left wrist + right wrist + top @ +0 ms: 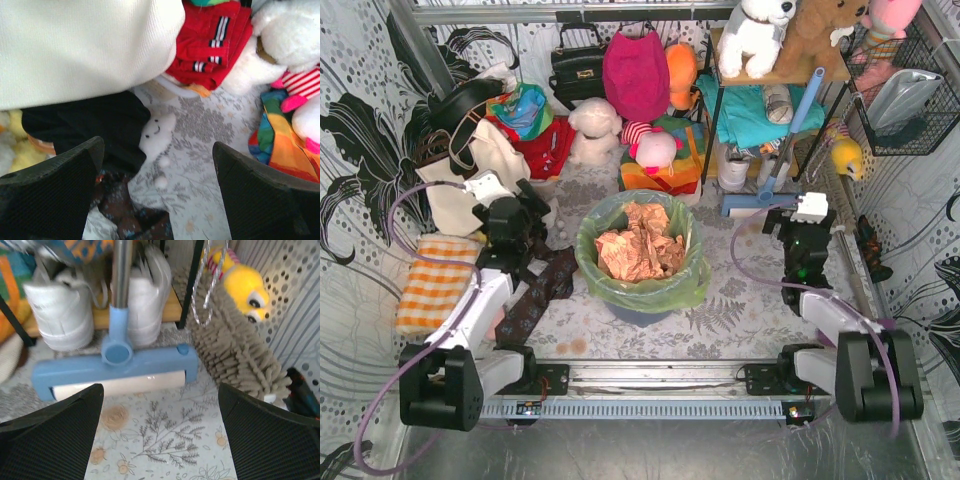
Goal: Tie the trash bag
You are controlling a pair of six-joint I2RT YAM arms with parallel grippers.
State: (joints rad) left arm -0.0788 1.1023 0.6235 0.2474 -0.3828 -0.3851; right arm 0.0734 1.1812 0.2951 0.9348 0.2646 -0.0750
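Observation:
The trash bag [688,281] is thin lime-green plastic, lining a blue-grey bin in the middle of the floor, its mouth open with crumpled orange-brown paper [640,248] inside. My left gripper [528,212] hovers to the bag's left, beside the white tote bag [492,160]; in the left wrist view the left gripper [157,200] is open over patterned cloth with nothing between its fingers [60,190]. My right gripper [802,232] stands to the bag's right. In the right wrist view the right gripper [160,440] is open over bare floor cloth. The bag is out of both wrist views.
A blue lint roller [117,367] and white shoes [60,310] lie ahead of the right gripper, a grey mop head [235,350] to its right. Red clothes [210,40], plush toys [285,35] and a dark patterned cloth [535,300] crowd the left side. An orange checked towel [432,285] lies far left.

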